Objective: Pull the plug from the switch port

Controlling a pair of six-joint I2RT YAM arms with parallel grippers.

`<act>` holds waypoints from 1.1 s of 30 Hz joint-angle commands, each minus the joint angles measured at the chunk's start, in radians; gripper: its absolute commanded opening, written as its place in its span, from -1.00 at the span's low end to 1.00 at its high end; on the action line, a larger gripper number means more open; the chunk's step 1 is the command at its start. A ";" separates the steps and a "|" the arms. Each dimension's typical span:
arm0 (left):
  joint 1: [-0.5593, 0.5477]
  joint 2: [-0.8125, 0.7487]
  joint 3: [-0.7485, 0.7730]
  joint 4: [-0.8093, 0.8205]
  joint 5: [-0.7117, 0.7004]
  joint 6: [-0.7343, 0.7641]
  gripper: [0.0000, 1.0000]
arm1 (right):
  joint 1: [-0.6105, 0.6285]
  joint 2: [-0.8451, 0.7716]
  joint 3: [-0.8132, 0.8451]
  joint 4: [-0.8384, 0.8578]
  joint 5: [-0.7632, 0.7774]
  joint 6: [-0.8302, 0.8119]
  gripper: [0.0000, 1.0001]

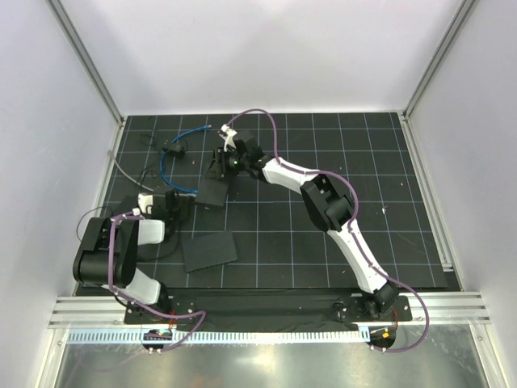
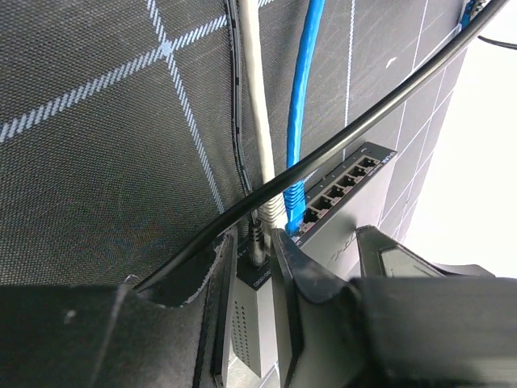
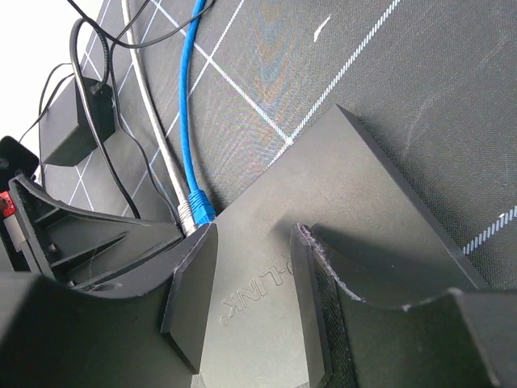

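Observation:
The switch [image 1: 212,191] is a compact black box left of the mat's middle. Its port row [image 2: 339,190] faces the left wrist camera. The blue plug [image 2: 294,212] on the blue cable [image 2: 303,89] sits in an end port, beside a grey cable's plug [image 2: 271,212]. It also shows in the right wrist view [image 3: 200,206]. My left gripper [image 2: 254,307] is shut across the thickness of the switch's vented end, near a round power jack [image 2: 257,242]. My right gripper [image 3: 246,299] is open, its fingers [image 3: 190,299] spread over the switch's lettered top face [image 3: 323,186].
A wider flat black slab [image 1: 208,250] lies nearer the arm bases. A small black adapter [image 1: 175,149] with thin black wires sits at the back left. A black wire [image 2: 363,121] crosses in front of the ports. The grey cable [image 3: 153,137] runs beside the blue one.

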 commanded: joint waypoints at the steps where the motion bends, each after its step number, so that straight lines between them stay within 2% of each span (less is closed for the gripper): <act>1: 0.007 -0.012 -0.011 0.012 -0.003 0.002 -0.46 | 0.004 0.009 0.047 -0.010 0.004 0.005 -0.01; 7: 0.007 -0.037 -0.027 -0.028 -0.024 0.020 -0.52 | 0.004 0.011 0.051 -0.010 0.012 0.008 -0.02; 12: 0.009 0.000 -0.024 -0.013 -0.026 0.013 -0.59 | 0.004 0.014 0.053 -0.010 0.013 0.017 -0.04; 13: 0.009 0.007 -0.026 -0.011 -0.030 0.011 -0.63 | 0.004 0.014 0.054 -0.010 0.015 0.017 -0.04; 14: 0.012 0.026 -0.027 0.002 -0.033 0.013 -0.78 | 0.004 0.014 0.054 -0.047 0.019 0.013 -0.05; 17: 0.021 0.057 -0.034 0.035 -0.034 0.008 -1.00 | 0.004 0.006 0.050 -0.074 0.061 -0.012 -0.06; 21: 0.047 0.098 -0.067 0.127 -0.018 0.002 -1.00 | 0.004 0.012 0.063 -0.091 0.056 -0.021 -0.06; 26: 0.047 0.115 -0.066 0.139 0.003 0.027 -1.00 | 0.015 0.005 0.088 -0.113 0.061 -0.052 -0.05; 33: 0.034 0.095 -0.087 0.137 0.022 0.034 -1.00 | 0.108 0.015 0.224 -0.301 0.264 -0.242 0.07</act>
